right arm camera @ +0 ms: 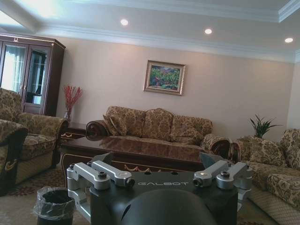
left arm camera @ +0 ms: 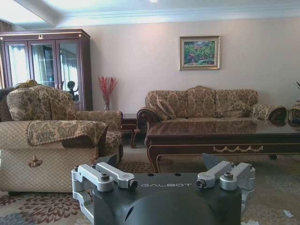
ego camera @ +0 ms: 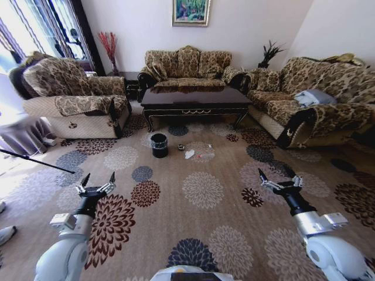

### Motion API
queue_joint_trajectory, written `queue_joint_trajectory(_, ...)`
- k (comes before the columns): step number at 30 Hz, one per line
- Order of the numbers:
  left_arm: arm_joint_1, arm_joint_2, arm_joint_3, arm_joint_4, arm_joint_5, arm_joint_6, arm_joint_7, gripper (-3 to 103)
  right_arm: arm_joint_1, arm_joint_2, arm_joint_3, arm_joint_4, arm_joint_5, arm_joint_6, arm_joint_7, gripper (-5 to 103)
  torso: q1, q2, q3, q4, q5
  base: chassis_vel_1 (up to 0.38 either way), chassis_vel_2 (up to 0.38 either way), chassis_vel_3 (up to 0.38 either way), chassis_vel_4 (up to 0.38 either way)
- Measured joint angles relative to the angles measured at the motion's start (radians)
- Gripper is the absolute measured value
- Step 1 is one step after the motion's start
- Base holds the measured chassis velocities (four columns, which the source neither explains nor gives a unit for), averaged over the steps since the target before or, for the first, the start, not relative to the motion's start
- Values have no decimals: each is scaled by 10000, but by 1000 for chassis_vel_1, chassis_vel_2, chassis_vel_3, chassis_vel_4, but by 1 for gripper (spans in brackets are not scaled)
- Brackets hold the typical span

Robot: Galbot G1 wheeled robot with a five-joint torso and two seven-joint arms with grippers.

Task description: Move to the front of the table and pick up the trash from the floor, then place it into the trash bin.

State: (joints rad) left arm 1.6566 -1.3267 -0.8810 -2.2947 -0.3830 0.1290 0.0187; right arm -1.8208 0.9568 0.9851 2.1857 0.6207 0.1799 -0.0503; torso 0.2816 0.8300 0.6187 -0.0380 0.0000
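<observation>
The table (ego camera: pixel 196 98) stretches left to right far ahead of me. On the carpet just near of it, the trash bin (ego camera: pixel 159 145) stands upright, with the trash (ego camera: pixel 193 153) scattered right of it. My left gripper (ego camera: pixel 98 179) and right gripper (ego camera: pixel 280 179) hover low, both spread open.

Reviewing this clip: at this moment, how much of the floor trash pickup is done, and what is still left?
Nothing looks done yet. The trash lies on the carpet in front of the table, beside the trash bin, and the robot stands well back from them. The left gripper and right gripper are both open, empty and held out low in front. The approach, every pickup and every drop into the bin remain.
</observation>
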Motion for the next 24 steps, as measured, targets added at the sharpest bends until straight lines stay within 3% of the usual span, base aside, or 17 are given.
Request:
queue_joint_trajectory(10,65,-31,-17,-150,-14,-13,15,100,-151,51,105,422,146,-422,249,100,-206,-481,-277,-1,0,0,0,0,0)
queue_joint_trajectory(24,129,-40,-32,-204,-38,-54,26,100,-163,114,65,364,50,-368,291,100,-438,-1049,-610,0,0,0,0,0,0)
